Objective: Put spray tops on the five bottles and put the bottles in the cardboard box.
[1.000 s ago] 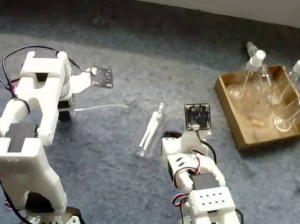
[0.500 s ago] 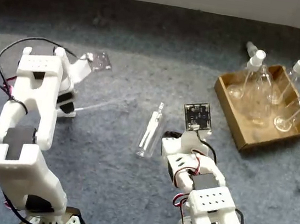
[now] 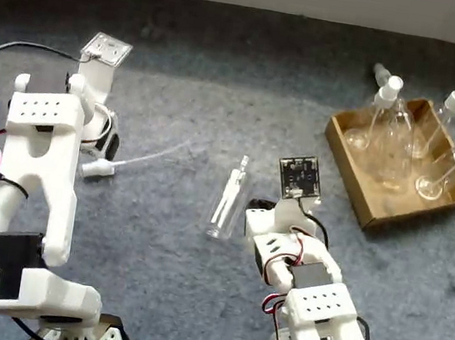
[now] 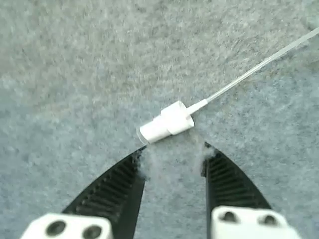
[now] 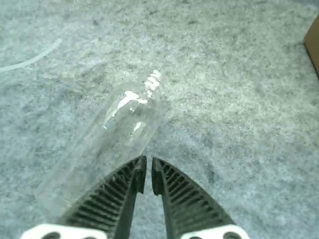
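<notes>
A white spray top (image 4: pixel 167 122) with a long thin tube (image 3: pixel 149 156) lies on the grey carpet, just ahead of my left gripper (image 4: pixel 174 152). That gripper is open and holds nothing, with its fingertips (image 4: pixel 141 153) well above the carpet. A clear bottle without a top (image 3: pixel 228 197) lies on its side mid-table, neck pointing away. My right gripper (image 5: pixel 148 162) is shut and empty beside the bottle (image 5: pixel 114 129). At the right, the cardboard box (image 3: pixel 354 166) holds several bottles fitted with spray tops (image 3: pixel 389 89).
The left arm (image 3: pixel 40 162) stands over the spray top (image 3: pixel 97 170) at the left. The right arm (image 3: pixel 296 254) sits between the lying bottle and the box. Bare carpet lies between the bottle and the box. A pale wall edge runs along the far side.
The left arm has swung left and lifted, its wrist camera board moving toward the far side. The spray top now lies in sight beside the arm. The right arm and the bottle have not moved.
</notes>
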